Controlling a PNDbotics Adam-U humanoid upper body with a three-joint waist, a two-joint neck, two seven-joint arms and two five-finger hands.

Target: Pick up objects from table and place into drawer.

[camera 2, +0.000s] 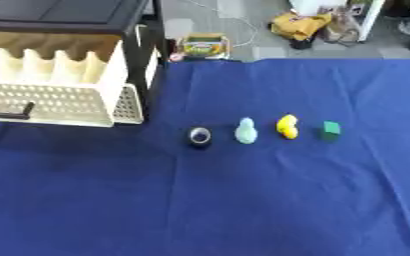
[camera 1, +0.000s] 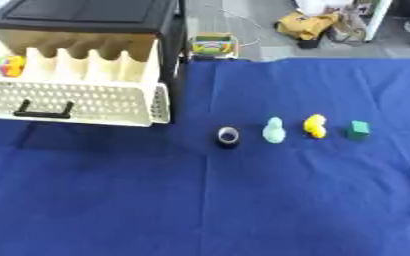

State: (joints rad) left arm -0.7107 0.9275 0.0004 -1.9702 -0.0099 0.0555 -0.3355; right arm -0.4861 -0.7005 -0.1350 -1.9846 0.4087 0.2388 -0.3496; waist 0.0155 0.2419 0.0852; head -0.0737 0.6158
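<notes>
drawer [camera 1: 77,102]: pulled open, upper left; colourful thing [camera 1: 5,65] inside
desk [camera 1: 243,200]: centre row; dark ring [camera 1: 228,136], pale figure [camera 1: 273,131], yellow toy [camera 1: 314,125], green cube [camera 1: 358,130]
robot hand: neither visible

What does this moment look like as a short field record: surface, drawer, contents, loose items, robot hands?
surface: blue cloth
drawer: cream drawer, pulled open, at left
drawer contents: a multicoloured item at the left end
loose items, left to right: dark ring, pale blue object, yellow object, green block
item spacing: one row, apart
robot hands: neither in view
</notes>
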